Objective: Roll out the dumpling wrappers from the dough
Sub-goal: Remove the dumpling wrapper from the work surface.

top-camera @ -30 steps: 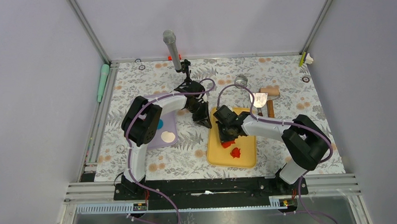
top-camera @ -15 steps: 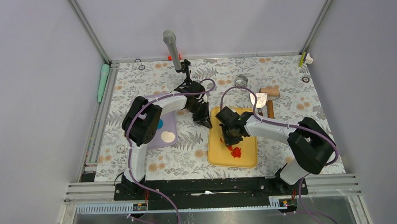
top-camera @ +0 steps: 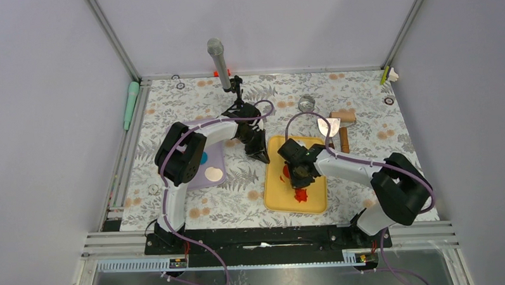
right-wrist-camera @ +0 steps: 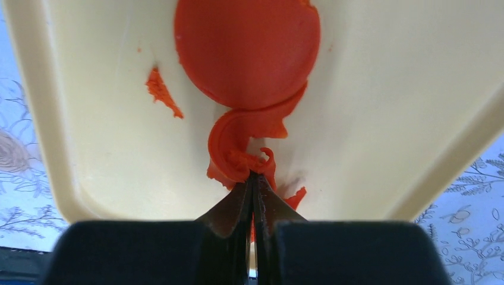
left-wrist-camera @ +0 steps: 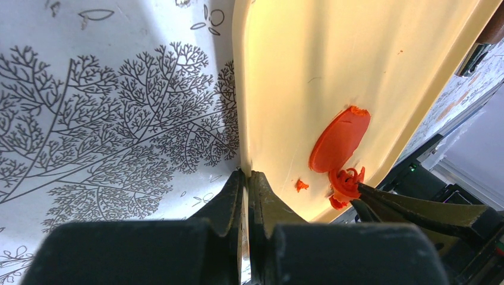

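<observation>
On the board (right-wrist-camera: pixel 386 89), the right hand (right-wrist-camera: pixel 254 178) pinches a curled scrap (right-wrist-camera: pixel 235 148) touching the round wrapper (right-wrist-camera: pixel 246 50), apparently to peel trim away. The left hand (left-wrist-camera: pixel 245 175) sits closed at the board's left rim, likely steadying it.

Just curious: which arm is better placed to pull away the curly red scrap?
Right: the right end effector is shut on the curly red scrap beside the red disc, while the left end effector is shut at the edge of the yellow board.

Dumpling wrapper (right-wrist-camera: pixel 246 50) runs off the top edge — from above, the right gripper (top-camera: pixel 299 182) half-covers it.
</observation>
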You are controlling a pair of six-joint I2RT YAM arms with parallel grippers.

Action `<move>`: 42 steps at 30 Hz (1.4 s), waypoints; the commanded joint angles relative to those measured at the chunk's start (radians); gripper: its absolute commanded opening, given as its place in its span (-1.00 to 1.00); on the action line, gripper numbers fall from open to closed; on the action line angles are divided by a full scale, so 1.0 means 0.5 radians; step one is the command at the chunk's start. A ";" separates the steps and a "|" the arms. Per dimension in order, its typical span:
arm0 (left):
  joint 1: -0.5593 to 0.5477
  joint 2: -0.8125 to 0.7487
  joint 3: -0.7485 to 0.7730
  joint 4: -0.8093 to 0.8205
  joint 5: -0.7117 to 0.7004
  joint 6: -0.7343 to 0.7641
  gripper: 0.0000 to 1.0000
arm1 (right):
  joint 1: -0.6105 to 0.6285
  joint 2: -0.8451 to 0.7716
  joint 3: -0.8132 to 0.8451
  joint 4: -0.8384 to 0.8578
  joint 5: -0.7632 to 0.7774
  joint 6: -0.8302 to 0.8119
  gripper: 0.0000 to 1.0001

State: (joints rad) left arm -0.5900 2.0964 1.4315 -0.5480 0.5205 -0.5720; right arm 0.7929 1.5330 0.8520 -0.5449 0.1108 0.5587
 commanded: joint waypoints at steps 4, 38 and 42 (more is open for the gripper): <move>0.026 0.038 0.035 0.028 -0.084 0.079 -1.00 | 0.013 -0.131 -0.146 -0.212 0.132 0.081 -1.00; 0.023 0.052 0.058 0.028 -0.076 0.080 -1.00 | -0.053 -0.720 -0.203 -0.117 0.094 0.295 -0.42; 0.023 0.047 0.055 0.028 -0.081 0.076 -1.00 | -0.050 -0.588 -0.081 0.120 0.056 0.268 -0.71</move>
State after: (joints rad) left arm -0.5896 2.0991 1.4372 -0.5541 0.5209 -0.5659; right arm 0.7712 1.2034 0.7448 -0.6147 0.1574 0.6876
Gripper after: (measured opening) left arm 0.024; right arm 0.192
